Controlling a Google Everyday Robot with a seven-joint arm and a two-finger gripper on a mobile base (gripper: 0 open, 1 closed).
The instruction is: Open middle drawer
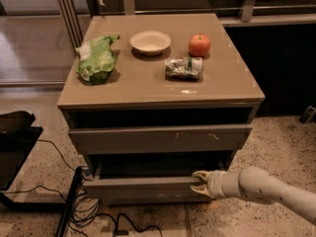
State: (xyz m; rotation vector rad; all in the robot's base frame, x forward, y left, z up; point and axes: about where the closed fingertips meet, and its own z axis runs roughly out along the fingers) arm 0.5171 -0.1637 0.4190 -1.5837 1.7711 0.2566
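Observation:
The middle drawer (143, 185) is a plain taupe-grey front low on the cabinet, pulled out a little, with a dark gap above it. My gripper (199, 183) is at the right end of that front. Its two pale fingers (200, 175) are starting to open over the front's top edge. My white arm (266, 189) reaches in from the lower right. Above is the wider, taller drawer front (158, 138) with pale scratch marks, which stands slightly out from the cabinet.
On the cabinet top (227, 83) lie a green bag (96, 58), a white bowl (150, 42), a red apple (199, 45) and a crumpled packet (183, 67). Black cables (89, 209) and a black stand (15, 137) are on the floor at the left.

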